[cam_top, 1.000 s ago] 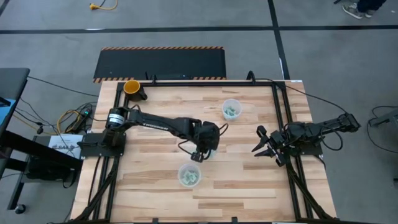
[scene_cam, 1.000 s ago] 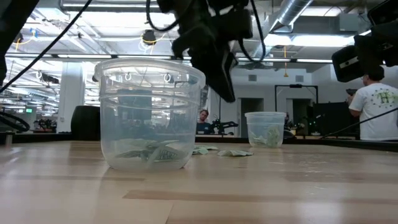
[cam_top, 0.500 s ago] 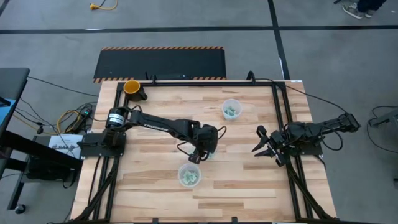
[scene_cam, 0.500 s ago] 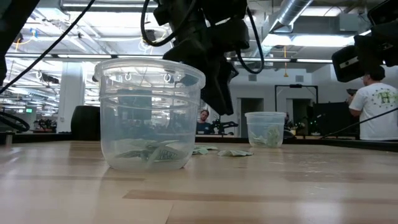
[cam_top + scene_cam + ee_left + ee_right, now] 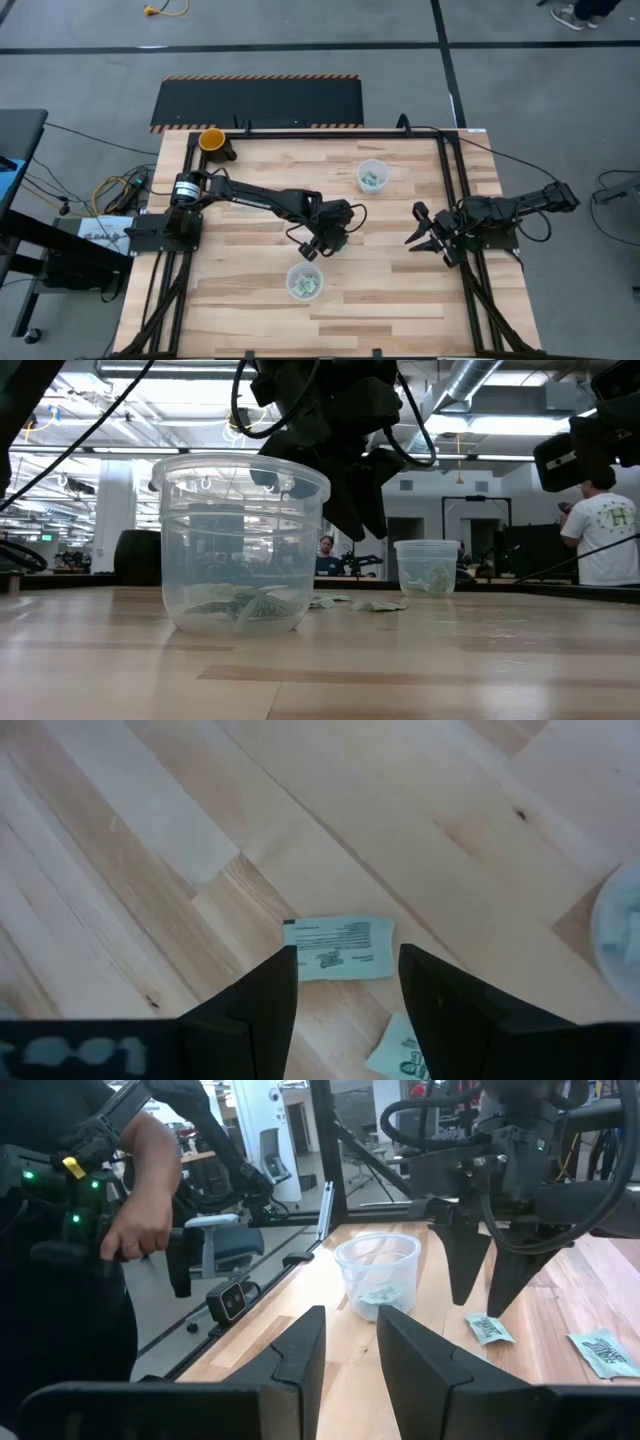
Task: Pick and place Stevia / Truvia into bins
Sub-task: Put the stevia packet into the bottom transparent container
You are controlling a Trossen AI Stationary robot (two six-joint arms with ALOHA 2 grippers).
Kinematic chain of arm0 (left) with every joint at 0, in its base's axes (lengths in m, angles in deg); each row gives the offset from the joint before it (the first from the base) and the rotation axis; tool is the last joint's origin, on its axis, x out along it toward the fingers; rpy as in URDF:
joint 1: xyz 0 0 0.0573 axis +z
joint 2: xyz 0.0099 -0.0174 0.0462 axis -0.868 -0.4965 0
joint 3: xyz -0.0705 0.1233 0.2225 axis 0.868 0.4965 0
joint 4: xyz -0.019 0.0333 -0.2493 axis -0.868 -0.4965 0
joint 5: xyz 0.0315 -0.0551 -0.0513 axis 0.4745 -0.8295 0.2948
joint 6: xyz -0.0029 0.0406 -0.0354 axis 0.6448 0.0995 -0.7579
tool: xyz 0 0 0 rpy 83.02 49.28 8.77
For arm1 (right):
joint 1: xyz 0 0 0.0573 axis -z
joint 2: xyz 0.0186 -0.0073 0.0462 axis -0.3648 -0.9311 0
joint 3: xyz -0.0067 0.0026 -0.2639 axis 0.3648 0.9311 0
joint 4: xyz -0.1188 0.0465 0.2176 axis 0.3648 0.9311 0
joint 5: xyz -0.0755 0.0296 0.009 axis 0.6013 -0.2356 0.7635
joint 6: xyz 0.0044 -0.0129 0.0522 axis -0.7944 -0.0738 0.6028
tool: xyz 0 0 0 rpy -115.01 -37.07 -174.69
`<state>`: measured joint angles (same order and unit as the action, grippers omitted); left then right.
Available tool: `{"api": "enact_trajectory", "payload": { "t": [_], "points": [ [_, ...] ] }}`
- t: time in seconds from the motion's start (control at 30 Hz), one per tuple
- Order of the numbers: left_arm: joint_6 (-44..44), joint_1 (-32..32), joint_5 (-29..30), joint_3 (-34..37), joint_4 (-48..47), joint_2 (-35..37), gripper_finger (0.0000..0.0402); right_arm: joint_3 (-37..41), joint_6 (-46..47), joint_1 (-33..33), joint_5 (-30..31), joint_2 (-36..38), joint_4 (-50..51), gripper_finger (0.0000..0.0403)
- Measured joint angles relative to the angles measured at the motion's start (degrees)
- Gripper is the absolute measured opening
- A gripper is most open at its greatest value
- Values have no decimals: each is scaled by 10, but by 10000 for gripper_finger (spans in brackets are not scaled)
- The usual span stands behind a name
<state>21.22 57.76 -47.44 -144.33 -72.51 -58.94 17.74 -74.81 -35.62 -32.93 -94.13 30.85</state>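
The left claw (image 5: 312,252) hangs open and empty over a green packet (image 5: 338,948) on the wooden table (image 5: 400,290), near a clear cup (image 5: 304,282). The right claw (image 5: 424,234) waits by the table's edge, a little open, holding nothing. A person (image 5: 600,540) stands in the big room behind.

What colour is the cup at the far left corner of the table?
The cup is orange-yellow, clearest in the high view.
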Motion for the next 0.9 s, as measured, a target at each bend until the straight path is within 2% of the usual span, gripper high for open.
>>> {"api": "enact_trajectory", "payload": {
  "t": [0.9],
  "points": [
    [-13, 19, -38, -25, 15, -89, 166, 0, 0, 0, 0, -19, 0, 87]
  ]
}}
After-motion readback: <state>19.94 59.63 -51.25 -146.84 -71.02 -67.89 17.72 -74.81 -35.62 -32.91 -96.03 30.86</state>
